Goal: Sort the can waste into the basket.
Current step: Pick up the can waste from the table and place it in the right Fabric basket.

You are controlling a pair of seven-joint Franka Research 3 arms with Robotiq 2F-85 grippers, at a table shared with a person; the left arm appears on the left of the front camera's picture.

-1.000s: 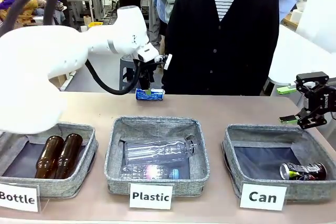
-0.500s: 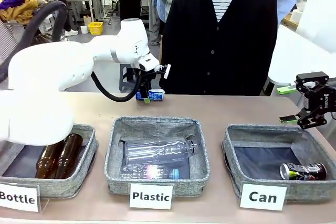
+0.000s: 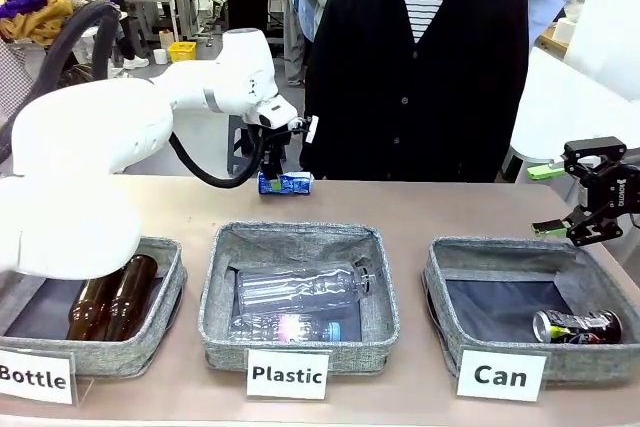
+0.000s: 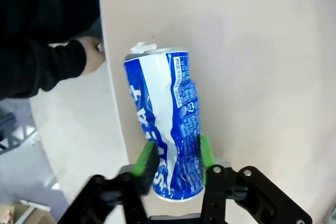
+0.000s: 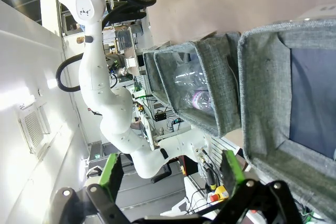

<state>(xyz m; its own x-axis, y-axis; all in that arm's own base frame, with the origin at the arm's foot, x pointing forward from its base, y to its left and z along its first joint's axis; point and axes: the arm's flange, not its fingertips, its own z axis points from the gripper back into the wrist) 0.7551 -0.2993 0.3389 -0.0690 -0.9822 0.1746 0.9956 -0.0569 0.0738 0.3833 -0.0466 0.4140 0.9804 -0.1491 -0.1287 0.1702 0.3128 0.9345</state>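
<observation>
1. The left gripper [image 4: 176, 153] pinches the blue can [image 4: 164, 109] near one end, with a green pad pressed on each dented side
2. In the front view the blue can [image 3: 287, 183] lies on its side at the far edge of the table [image 3: 450, 209], just in front of the person [image 3: 420, 77]; whether it touches the tabletop I cannot tell
3. In the left wrist view a hand [image 4: 90, 55] of the person shows beyond the table edge, apart from the can
4. The right gripper [image 3: 547, 199] hangs with its jaws spread and nothing between them, above the far right corner of the Can basket [image 3: 438, 285]
5. The dark can [image 3: 577, 326] lies on its side in the near right corner of the Can basket, well apart from the blue can
6. The Plastic basket [image 3: 213, 312] in the middle holds two clear bottles [image 3: 300, 289]
7. The Bottle basket [image 3: 170, 297] at the left holds two brown bottles [image 3: 125, 292], side by side
</observation>
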